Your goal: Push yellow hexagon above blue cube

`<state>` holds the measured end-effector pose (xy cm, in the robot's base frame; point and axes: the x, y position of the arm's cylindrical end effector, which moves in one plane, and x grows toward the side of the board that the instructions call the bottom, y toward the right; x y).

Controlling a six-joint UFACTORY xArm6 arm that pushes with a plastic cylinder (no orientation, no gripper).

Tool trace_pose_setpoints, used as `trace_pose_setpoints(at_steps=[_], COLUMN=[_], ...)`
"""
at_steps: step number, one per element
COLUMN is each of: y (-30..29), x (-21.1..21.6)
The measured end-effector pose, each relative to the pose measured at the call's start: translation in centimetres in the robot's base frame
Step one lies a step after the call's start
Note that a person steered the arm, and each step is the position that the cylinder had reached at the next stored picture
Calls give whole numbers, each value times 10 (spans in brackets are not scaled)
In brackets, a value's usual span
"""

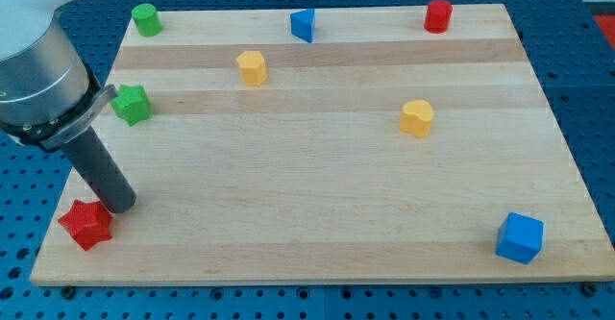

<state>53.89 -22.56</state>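
Observation:
Two yellow blocks lie on the wooden board (317, 214): one near the middle right (417, 117) and one at the upper middle (252, 67). Only the upper-middle one looks hexagonal; the middle-right one is a heart. The blue cube (520, 237) sits at the view's bottom right corner, well below and to the right of both. My tip (117, 206) rests at the view's lower left, right beside the red star (86, 224), just above and to the right of it. It is far from the yellow blocks and the blue cube.
A green star (131, 103) lies at the left edge, partly behind the arm's grey body (34, 70). A green cylinder (146, 19), a blue triangle (304, 24) and a red cylinder (438, 15) line the board's top edge.

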Motion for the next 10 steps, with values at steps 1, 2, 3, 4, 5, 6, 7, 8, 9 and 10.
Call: trace_pose_setpoints(at_steps=[1, 2, 3, 4, 5, 6, 7, 8, 9, 10], y=[25, 81, 95, 97, 84, 80, 75, 72, 84, 120], x=[-8, -36, -53, -55, -66, -111, -157, -193, -211, -206])
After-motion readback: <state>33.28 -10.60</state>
